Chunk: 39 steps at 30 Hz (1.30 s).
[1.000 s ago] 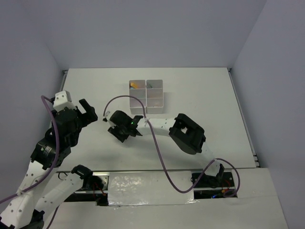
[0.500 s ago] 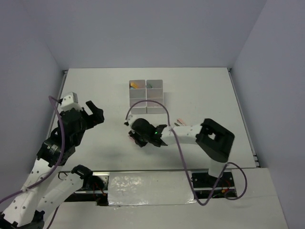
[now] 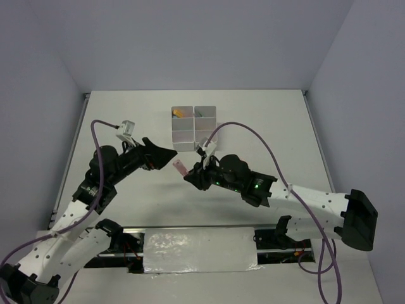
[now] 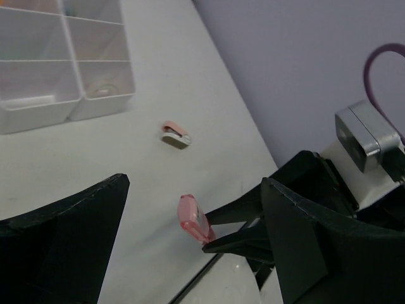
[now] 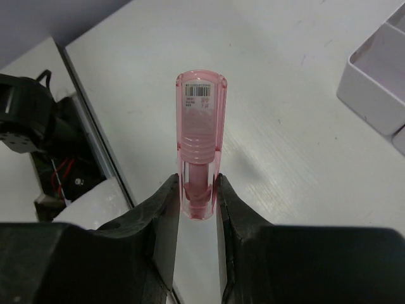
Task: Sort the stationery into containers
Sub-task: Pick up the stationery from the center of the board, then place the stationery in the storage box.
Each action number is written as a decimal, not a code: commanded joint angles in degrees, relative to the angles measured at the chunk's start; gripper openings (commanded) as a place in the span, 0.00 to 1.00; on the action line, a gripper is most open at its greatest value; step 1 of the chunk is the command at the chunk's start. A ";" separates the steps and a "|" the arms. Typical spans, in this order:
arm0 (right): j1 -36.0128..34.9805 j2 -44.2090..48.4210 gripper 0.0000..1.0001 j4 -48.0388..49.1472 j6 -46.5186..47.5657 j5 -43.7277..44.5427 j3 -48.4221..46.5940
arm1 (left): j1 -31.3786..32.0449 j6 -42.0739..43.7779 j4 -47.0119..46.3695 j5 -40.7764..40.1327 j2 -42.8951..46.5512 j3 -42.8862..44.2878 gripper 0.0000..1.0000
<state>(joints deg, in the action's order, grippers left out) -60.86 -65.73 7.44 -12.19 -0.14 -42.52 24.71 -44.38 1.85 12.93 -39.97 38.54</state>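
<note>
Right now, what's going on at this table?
The right gripper holds a pink marker by one end between its fingers, raised above the table and short of the white containers. The left gripper hovers open and empty, facing it. A small pink-and-white item lies loose near the containers, unsorted. A few items already sit in the far compartments.

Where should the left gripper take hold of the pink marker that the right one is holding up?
Probably the free, labelled end of the pink marker, which sticks out past the right gripper. Bring the open left gripper straight on, jaws either side of the flat, boxy barrel; the other end is already clamped.
</note>
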 commanded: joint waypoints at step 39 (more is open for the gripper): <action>6.45 18.52 1.00 -19.89 -8.55 18.34 -2.56 | 7.28 24.31 -31.26 -24.94 -27.93 6.19 0.00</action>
<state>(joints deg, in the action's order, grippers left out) -55.94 -51.92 -5.74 -16.95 15.07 -45.08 31.70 -29.98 -16.58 -1.74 -61.71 44.25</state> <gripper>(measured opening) 0.997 0.221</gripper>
